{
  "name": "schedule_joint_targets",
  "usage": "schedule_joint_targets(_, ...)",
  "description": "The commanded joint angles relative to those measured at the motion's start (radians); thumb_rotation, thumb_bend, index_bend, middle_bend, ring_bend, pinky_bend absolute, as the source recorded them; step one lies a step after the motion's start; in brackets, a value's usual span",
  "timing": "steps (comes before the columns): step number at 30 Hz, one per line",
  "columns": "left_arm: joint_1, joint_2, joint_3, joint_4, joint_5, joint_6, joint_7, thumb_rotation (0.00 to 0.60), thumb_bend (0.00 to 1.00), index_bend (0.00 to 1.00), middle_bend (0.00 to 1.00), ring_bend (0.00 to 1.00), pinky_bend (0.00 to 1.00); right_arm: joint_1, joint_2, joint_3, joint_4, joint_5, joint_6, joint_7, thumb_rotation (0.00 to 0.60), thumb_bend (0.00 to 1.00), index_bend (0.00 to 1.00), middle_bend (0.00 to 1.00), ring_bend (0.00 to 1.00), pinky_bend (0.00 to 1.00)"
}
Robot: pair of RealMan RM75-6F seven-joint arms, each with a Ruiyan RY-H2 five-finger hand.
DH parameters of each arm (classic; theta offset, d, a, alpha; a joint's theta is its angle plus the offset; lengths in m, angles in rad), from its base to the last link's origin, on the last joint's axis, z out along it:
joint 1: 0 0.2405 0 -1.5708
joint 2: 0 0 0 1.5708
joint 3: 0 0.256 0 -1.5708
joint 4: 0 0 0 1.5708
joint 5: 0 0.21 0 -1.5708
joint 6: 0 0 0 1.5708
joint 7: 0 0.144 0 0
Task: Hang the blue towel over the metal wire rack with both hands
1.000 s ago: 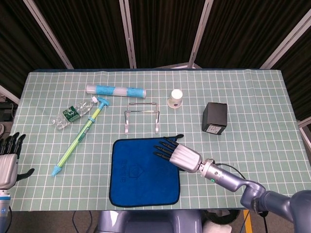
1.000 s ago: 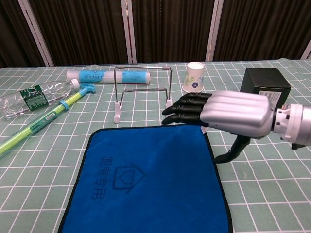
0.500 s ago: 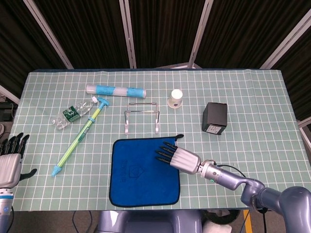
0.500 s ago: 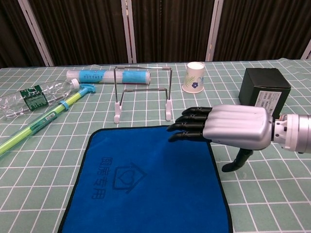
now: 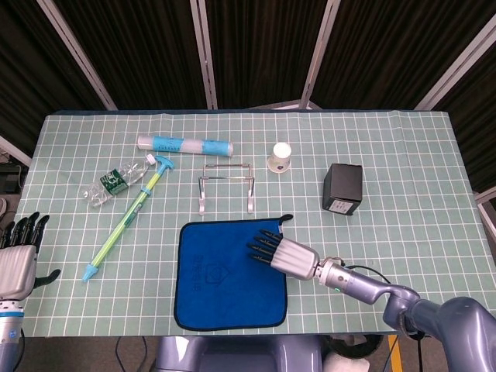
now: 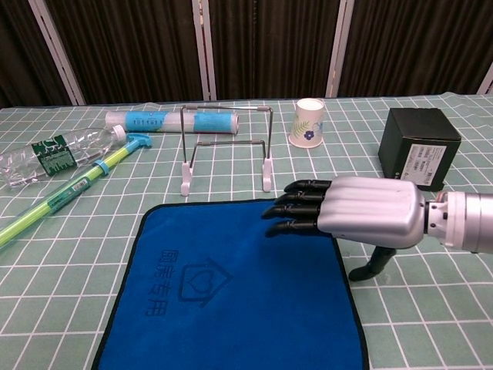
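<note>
The blue towel (image 5: 229, 271) (image 6: 231, 289) lies flat on the table's near middle. Behind it stands the metal wire rack (image 5: 225, 186) (image 6: 226, 146), upright and bare. My right hand (image 5: 283, 252) (image 6: 350, 215) hovers palm down over the towel's far right corner, fingers stretched out and apart, thumb pointing down beside the towel's right edge; it holds nothing. My left hand (image 5: 19, 256) is at the table's left edge, far from the towel, fingers spread and empty; the chest view does not show it.
A black box (image 5: 342, 187) (image 6: 418, 146) sits right of the rack, a paper cup (image 5: 280, 156) (image 6: 308, 122) behind it. A tube (image 5: 186, 144), a crushed plastic bottle (image 5: 115, 182) and a long green-blue stick (image 5: 128, 217) lie at the left.
My right hand has dropped lower and drawn slightly back toward the near side over the towel's corner. The left hand shifted a little at the table's edge. Towel and rack are unmoved.
</note>
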State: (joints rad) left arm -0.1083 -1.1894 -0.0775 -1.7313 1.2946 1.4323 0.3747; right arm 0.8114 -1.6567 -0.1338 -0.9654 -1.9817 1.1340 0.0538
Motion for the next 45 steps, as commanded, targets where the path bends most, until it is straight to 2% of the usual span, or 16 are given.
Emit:
schedule_joint_targets(1, 0.0, 0.0, 0.0, 0.0, 0.0, 0.001, -0.001, 0.6, 0.0, 0.0, 0.0, 0.0, 0.0, 0.006, -0.012, 0.003, -0.002, 0.007, 0.003, 0.003, 0.6, 0.06, 0.1, 0.0, 0.0, 0.0)
schedule_joint_targets(9, -0.002, 0.001, 0.004, 0.0, 0.002, 0.0, -0.002, 0.6, 0.0, 0.0, 0.0, 0.0, 0.0, 0.014, -0.035, 0.001, 0.005, 0.024, 0.007, 0.006, 0.6, 0.06, 0.12, 0.0, 0.0, 0.0)
schedule_joint_targets(15, -0.003, 0.001, 0.005, 0.0, 0.002, 0.002, -0.003, 0.6, 0.0, 0.0, 0.0, 0.0, 0.0, 0.013, -0.047, -0.004, 0.01, 0.033, 0.029, 0.026, 0.6, 0.21, 0.2, 0.0, 0.0, 0.0)
schedule_joint_targets(19, -0.004, 0.0, 0.006, 0.0, 0.002, 0.002, -0.001, 0.6, 0.0, 0.0, 0.0, 0.0, 0.0, 0.012, -0.055, -0.015, 0.024, 0.033, 0.042, 0.048, 0.6, 0.35, 0.29, 0.02, 0.0, 0.0)
schedule_joint_targets(23, -0.006, -0.003, 0.008, 0.002, 0.0, -0.001, 0.002, 0.6, 0.0, 0.0, 0.0, 0.0, 0.0, 0.011, -0.063, -0.022, 0.035, 0.032, 0.055, 0.059, 0.6, 0.41, 0.37, 0.02, 0.0, 0.0)
schedule_joint_targets(26, -0.01, -0.007, 0.009, 0.005, 0.0, -0.006, 0.006, 0.6, 0.0, 0.0, 0.0, 0.0, 0.0, 0.009, -0.068, -0.025, 0.042, 0.036, 0.063, 0.068, 0.6, 0.46, 0.46, 0.03, 0.0, 0.0)
schedule_joint_targets(28, -0.016, -0.012, 0.014, 0.011, 0.017, -0.013, 0.001, 0.6, 0.0, 0.0, 0.0, 0.0, 0.0, 0.008, -0.069, -0.027, 0.044, 0.04, 0.063, 0.071, 0.6, 0.49, 0.59, 0.03, 0.0, 0.0)
schedule_joint_targets(30, -0.036, -0.025, 0.031, 0.037, 0.081, -0.028, -0.013, 0.6, 0.0, 0.0, 0.0, 0.0, 0.0, 0.008, -0.069, -0.028, 0.04, 0.044, 0.064, 0.075, 0.6, 0.52, 0.65, 0.03, 0.0, 0.0)
schedule_joint_targets(32, -0.051, -0.04, 0.043, 0.072, 0.134, -0.035, -0.039, 0.6, 0.0, 0.0, 0.0, 0.0, 0.0, 0.007, -0.069, -0.029, 0.036, 0.048, 0.065, 0.08, 0.6, 0.53, 0.64, 0.04, 0.0, 0.0)
schedule_joint_targets(34, -0.088, -0.074, 0.061, 0.137, 0.226, -0.059, -0.083, 0.6, 0.0, 0.06, 0.0, 0.0, 0.0, 0.005, -0.068, -0.028, 0.026, 0.053, 0.066, 0.087, 0.6, 0.54, 0.66, 0.04, 0.0, 0.0)
schedule_joint_targets(39, -0.173, -0.139, 0.089, 0.289, 0.365, -0.116, -0.138, 0.6, 0.01, 0.24, 0.0, 0.0, 0.0, 0.005, -0.06, -0.024, 0.002, 0.064, 0.064, 0.078, 0.6, 0.55, 0.64, 0.04, 0.0, 0.0)
schedule_joint_targets(42, -0.229, -0.193, 0.109, 0.391, 0.454, -0.137, -0.166, 0.6, 0.02, 0.3, 0.0, 0.0, 0.0, 0.007, -0.051, -0.021, -0.017, 0.071, 0.06, 0.067, 0.6, 0.55, 0.64, 0.04, 0.0, 0.0)
schedule_joint_targets(45, -0.269, -0.246, 0.122, 0.46, 0.494, -0.157, -0.218, 0.6, 0.02, 0.35, 0.0, 0.0, 0.0, 0.007, -0.043, -0.019, -0.033, 0.078, 0.056, 0.066, 0.6, 0.55, 0.64, 0.04, 0.0, 0.0)
